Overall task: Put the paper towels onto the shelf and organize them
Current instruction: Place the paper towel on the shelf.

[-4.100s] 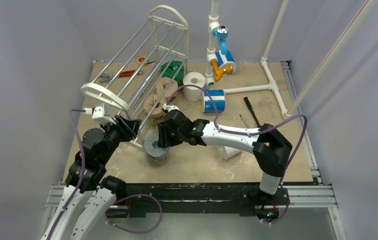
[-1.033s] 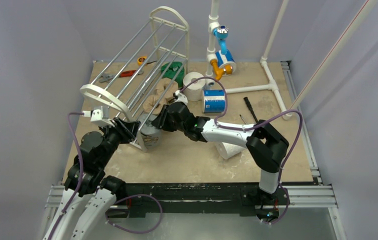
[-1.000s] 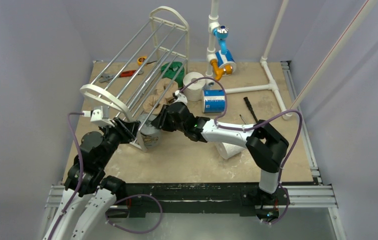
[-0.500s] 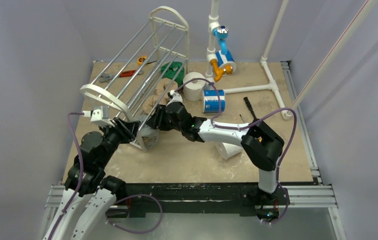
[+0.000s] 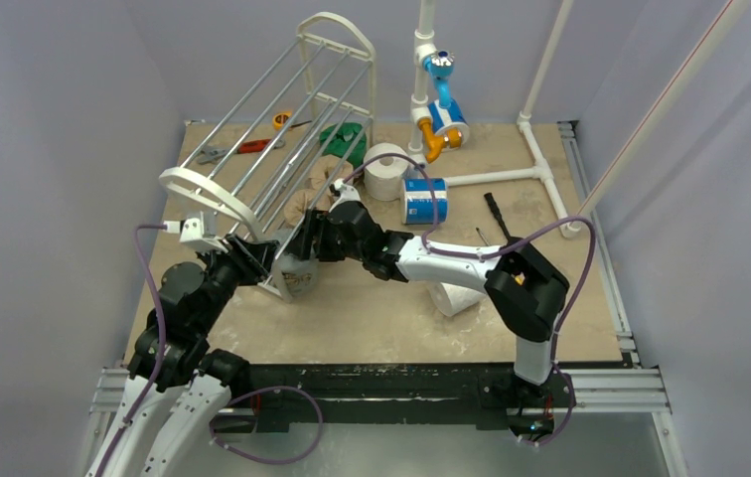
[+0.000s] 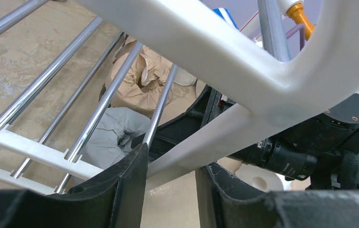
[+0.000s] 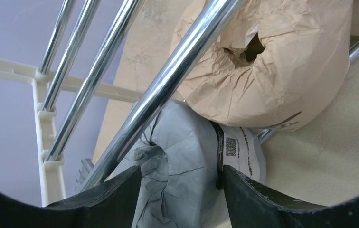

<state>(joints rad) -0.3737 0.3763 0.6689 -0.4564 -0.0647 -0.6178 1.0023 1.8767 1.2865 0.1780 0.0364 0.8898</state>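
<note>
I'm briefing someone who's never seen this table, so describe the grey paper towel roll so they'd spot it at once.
Find the shelf, the white rack with silver rods on the left of the table. At its near end, beneath the rods, sits the grey roll, next to a tan roll. It is the only one in crinkled grey wrap, with a white label.

Rods of shelf (image 7: 168,90) over grey roll (image 7: 182,156), tan roll (image 7: 272,71) against it, bare table (image 7: 329,161) beside
</note>
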